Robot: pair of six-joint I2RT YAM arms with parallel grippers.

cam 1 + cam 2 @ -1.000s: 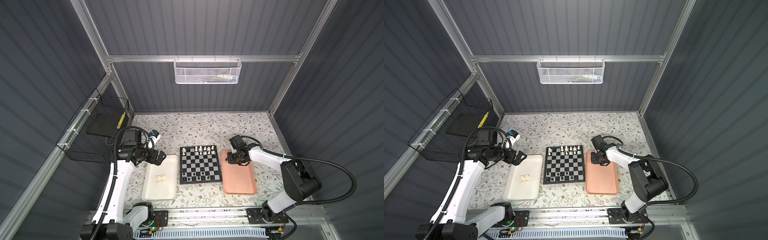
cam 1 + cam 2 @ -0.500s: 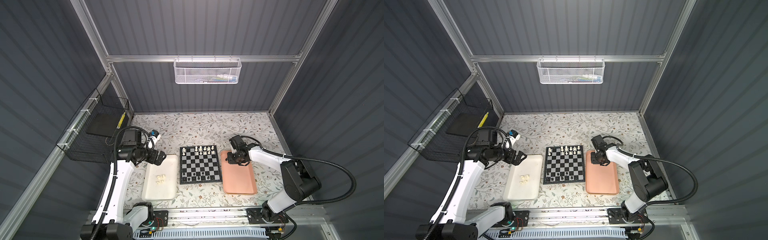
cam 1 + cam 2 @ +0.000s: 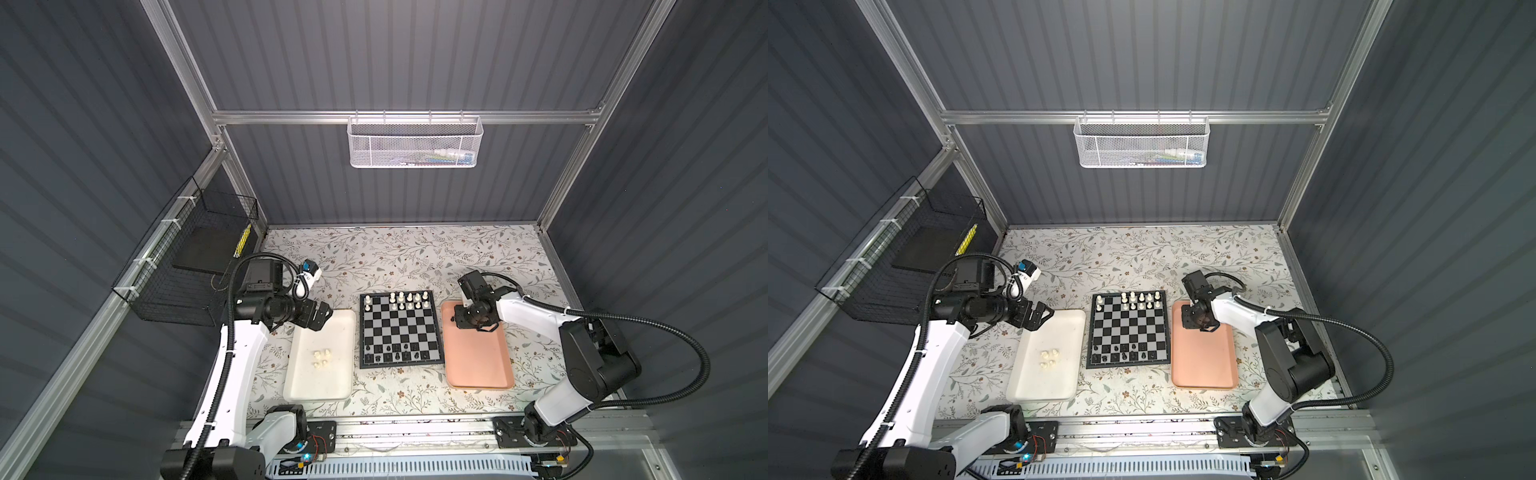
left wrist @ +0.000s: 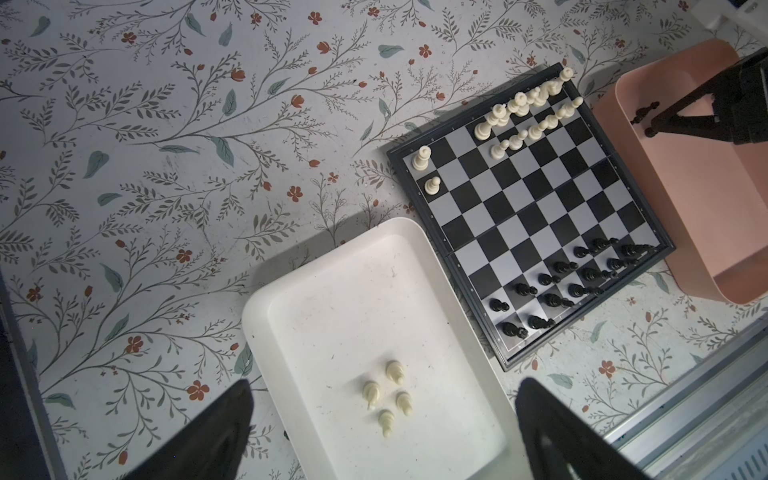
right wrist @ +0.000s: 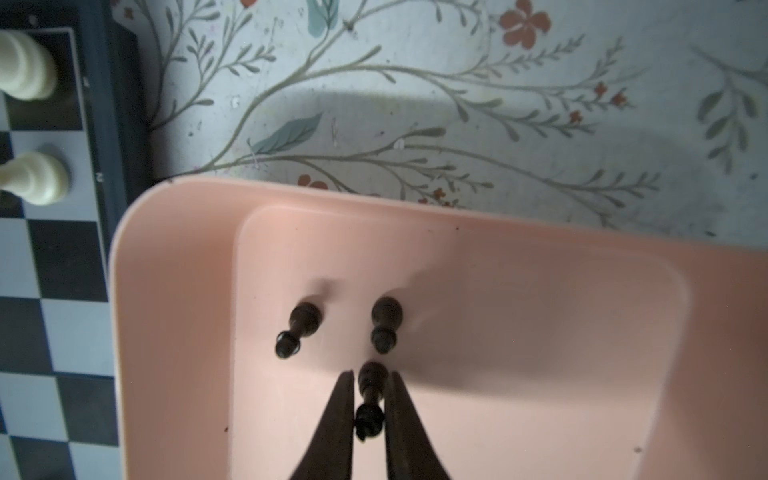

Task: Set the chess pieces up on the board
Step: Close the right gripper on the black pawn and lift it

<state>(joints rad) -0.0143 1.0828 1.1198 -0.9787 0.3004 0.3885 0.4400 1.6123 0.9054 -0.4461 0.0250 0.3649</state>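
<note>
You'll read only tiny coordinate marks on the board (image 5: 118,124) rim (one resembles a sideways 2).

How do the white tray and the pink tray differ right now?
The white tray holds four cream pieces; the pink tray holds three black pieces. The left gripper hangs open above the white tray's edge; the right gripper, inside the pink tray, pinches a black pawn. Both flank the board.

This is a robotics lab test cell. An aluminium frame (image 3: 407,117) and dark ribbed wall panels (image 3: 374,62) box in a bench with a floral cover (image 3: 395,257). A black wire basket (image 3: 174,286) hangs outward of the left gripper (image 3: 325,319), and a mounting rail (image 3: 415,430) with bare wiring runs along the bench's near edge.
</note>
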